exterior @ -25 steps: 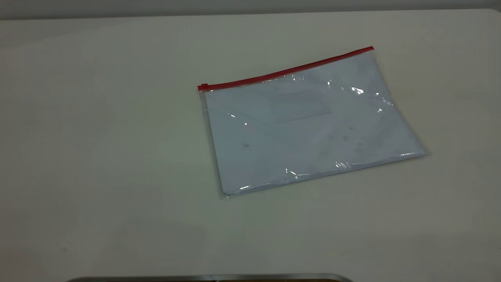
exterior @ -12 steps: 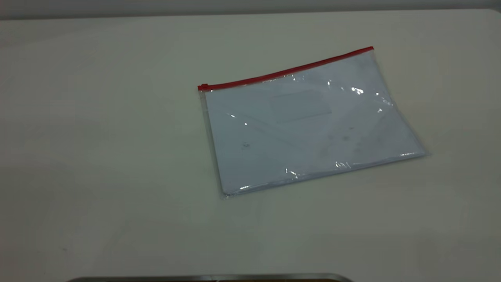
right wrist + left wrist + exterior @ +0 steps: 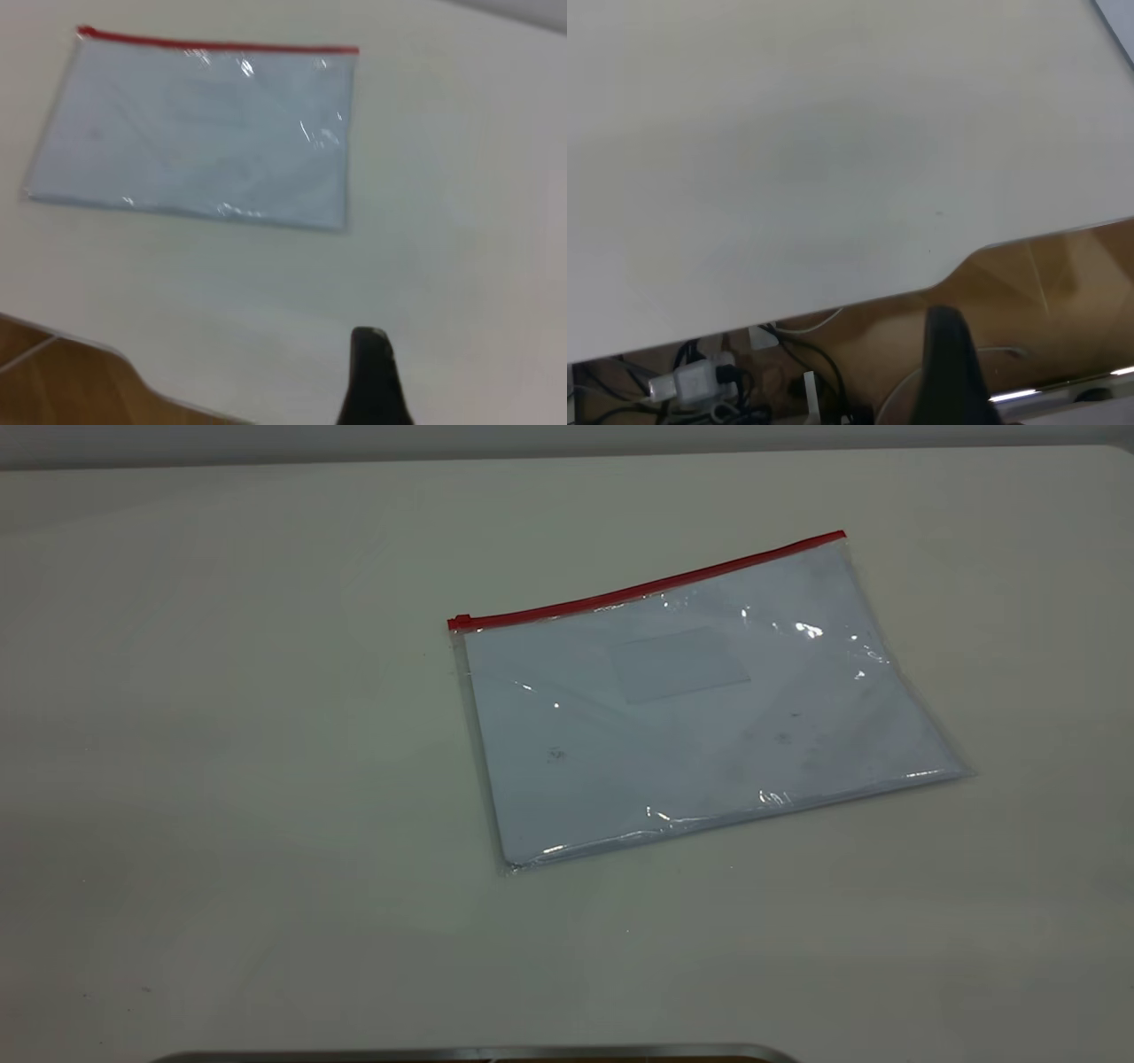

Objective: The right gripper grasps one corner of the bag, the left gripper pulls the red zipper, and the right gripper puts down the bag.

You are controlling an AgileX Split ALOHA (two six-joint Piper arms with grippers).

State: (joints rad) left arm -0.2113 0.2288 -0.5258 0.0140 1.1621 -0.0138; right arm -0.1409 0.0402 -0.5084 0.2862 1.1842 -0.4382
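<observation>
The bag (image 3: 700,708) lies flat on the white table, right of centre in the exterior view, with white sheets inside. The red zipper (image 3: 647,589) runs along its far long edge, and the small red slider tab (image 3: 459,622) sits at the left end. The red-strip corner at the right end (image 3: 842,537) lies on the table. No gripper shows in the exterior view. The right gripper (image 3: 372,381) shows as a black tip above bare table, well short of the bag (image 3: 195,133) and its zipper (image 3: 217,44). The left gripper (image 3: 948,376) hangs past the table's edge, away from the bag.
The table (image 3: 221,779) stretches wide to the left of the bag. A grey rim runs along its near edge. The left wrist view shows the table's edge (image 3: 833,305) with a notch, and cables and a plug (image 3: 700,381) on the floor below.
</observation>
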